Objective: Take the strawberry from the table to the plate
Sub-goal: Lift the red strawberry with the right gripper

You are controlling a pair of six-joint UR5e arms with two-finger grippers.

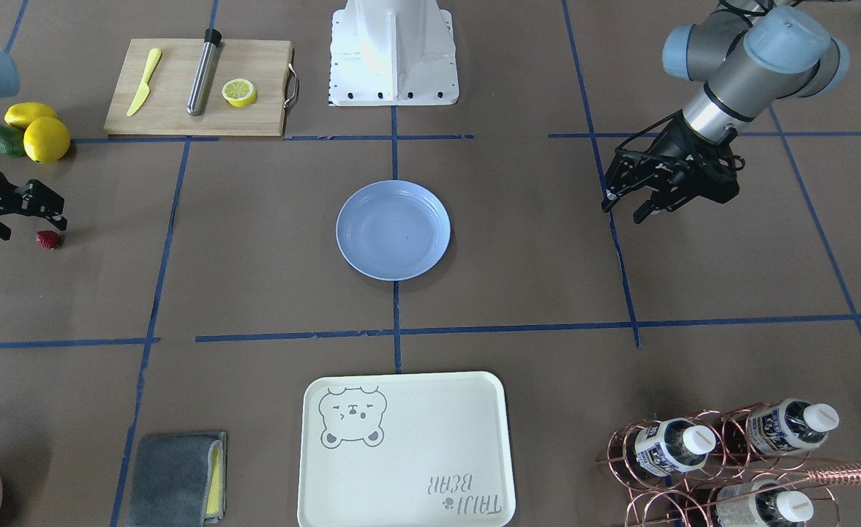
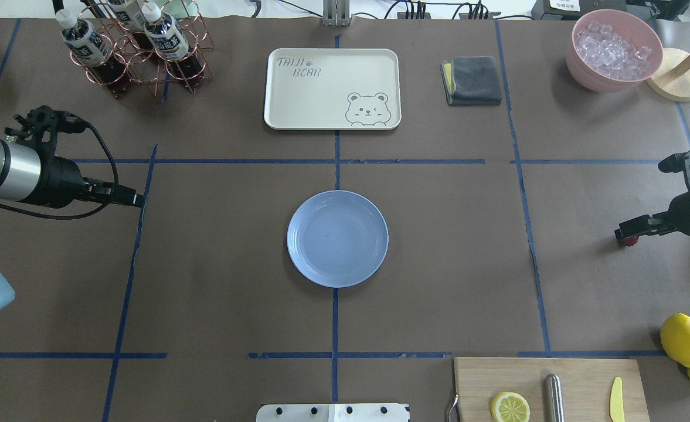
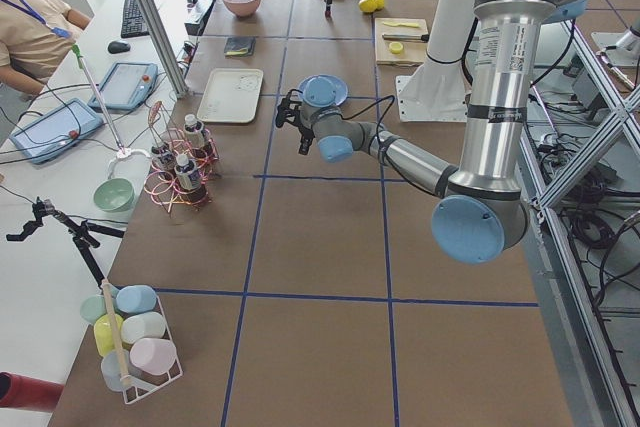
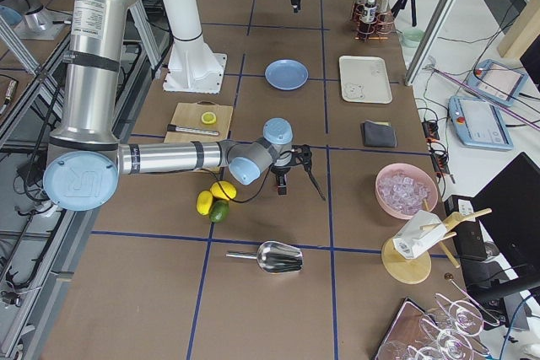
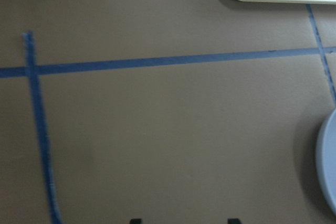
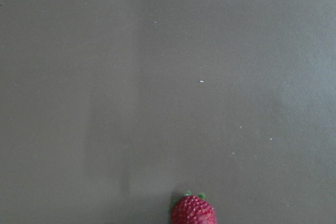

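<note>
The small red strawberry (image 1: pixel 48 239) lies on the brown paper table (image 1: pixel 254 256) at its right end, and shows at the bottom edge of the right wrist view (image 6: pixel 192 211). My right gripper (image 1: pixel 31 225) hovers right over it, open, fingers apart on either side with nothing held. In the overhead view the strawberry (image 2: pixel 631 240) peeks out under the right gripper (image 2: pixel 621 233). The light blue plate (image 1: pixel 393 230) sits empty at the table's centre. My left gripper (image 1: pixel 622 212) hangs open above bare table, well to the plate's left; the plate's rim (image 5: pixel 326 166) shows in its wrist view.
A cutting board (image 1: pixel 197 86) carries a lemon half, a yellow knife and a steel rod. Lemons and an avocado (image 1: pixel 28 132) lie close to the strawberry. The cream bear tray (image 1: pixel 404 448), a grey cloth (image 1: pixel 178 476), a bottle rack (image 1: pixel 723 457) and an ice bowl (image 2: pixel 614 50) line the far side.
</note>
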